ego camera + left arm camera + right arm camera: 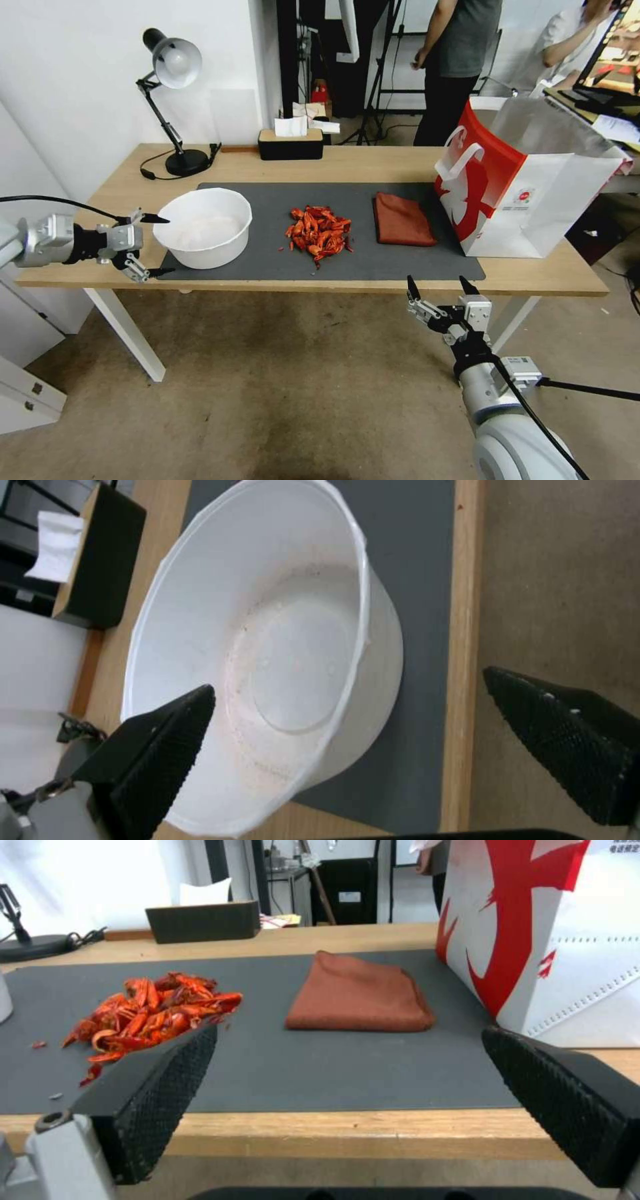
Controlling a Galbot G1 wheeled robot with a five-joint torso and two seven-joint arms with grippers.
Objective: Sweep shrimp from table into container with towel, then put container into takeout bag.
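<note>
The towel [403, 219] lies flat on the worktop's [373, 167] grey mat [280, 263], at roughly 11 o'clock from the right gripper [441, 288], which hangs off the near edge with jaws apart and empty. The shrimp [319, 231] sit between towel and container [203, 228]. The left gripper [158, 245], jaws also apart, flanks the container at its 9 o'clock; the right arm is judged nearer the towel.

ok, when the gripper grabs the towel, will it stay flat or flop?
Likely floppy: the towel is soft folded cloth with rounded, sagging edges, so lifted by one edge it would probably droop and unfold. It looks light. Lying on the mat, it may bunch rather than slide when pushed. Both grippers, left and right, are open, off it.
</note>
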